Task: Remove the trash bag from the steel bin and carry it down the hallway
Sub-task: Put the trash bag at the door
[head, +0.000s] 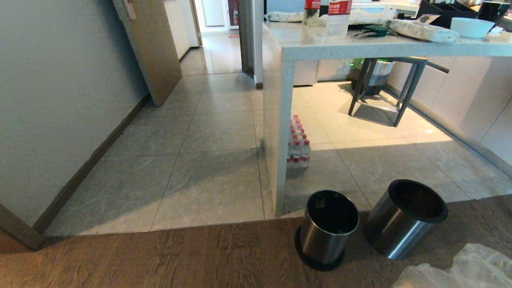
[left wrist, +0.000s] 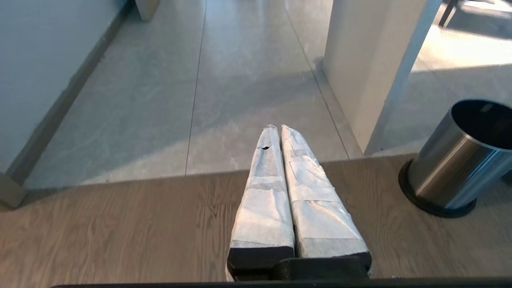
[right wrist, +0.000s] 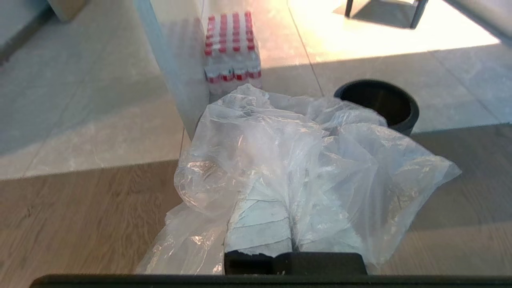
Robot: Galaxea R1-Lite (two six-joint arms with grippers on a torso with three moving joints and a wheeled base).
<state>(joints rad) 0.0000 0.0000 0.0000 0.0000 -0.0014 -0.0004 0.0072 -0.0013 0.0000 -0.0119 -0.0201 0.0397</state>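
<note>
Right wrist view shows the right gripper [right wrist: 294, 224] clamped on the clear, crinkled trash bag [right wrist: 304, 160]; left gripper [left wrist: 280, 132] closed, holding nothing; steel bin [head: 328, 228] stands unlined.

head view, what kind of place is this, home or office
Probably a home, at the kitchen's edge: a pale stone counter holding a bowl and bottles, a shrink-wrapped pack of water bottles on grey tiles, and a hallway past a wooden door.
</note>
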